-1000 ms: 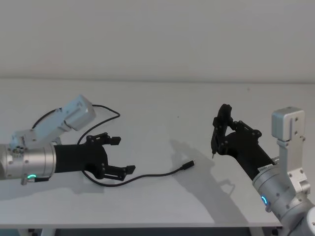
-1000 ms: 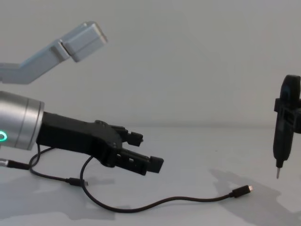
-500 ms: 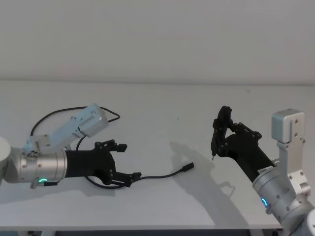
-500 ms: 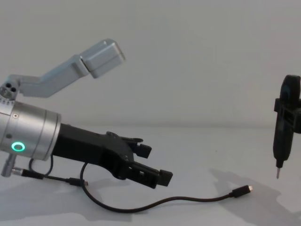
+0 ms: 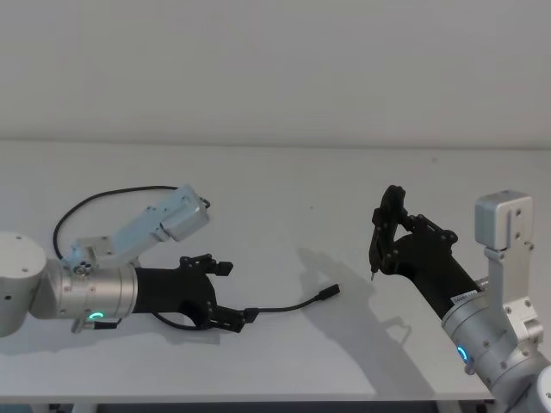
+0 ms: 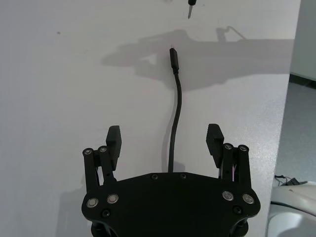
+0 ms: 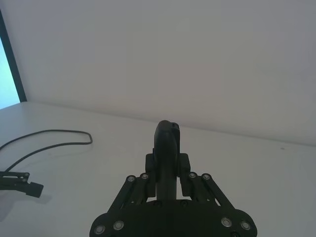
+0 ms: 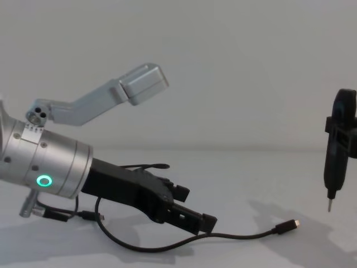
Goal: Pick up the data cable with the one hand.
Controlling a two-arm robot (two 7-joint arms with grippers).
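Note:
The data cable (image 5: 284,306) lies on the white table, a thin black line with its free plug (image 5: 331,292) pointing right and a loop (image 5: 95,200) behind my left arm. My left gripper (image 5: 235,292), black and angular on a silver wrist with a green ring, is low over the table and open. In the left wrist view the data cable (image 6: 174,129) runs between the two fingers of the left gripper (image 6: 164,136), untouched. My right gripper (image 5: 385,227) hovers to the right of the plug, shut on a slim black tool (image 8: 333,162) with a pin tip.
The white table (image 5: 284,181) stretches to a plain wall behind. Its front edge runs along the bottom of the head view, and one table edge (image 6: 290,103) shows in the left wrist view. Bare table lies between the plug (image 8: 288,225) and the right arm.
My left gripper has advanced to the right and sunk lower, so its open fingers now straddle the cable. The cable and the right arm have not moved.

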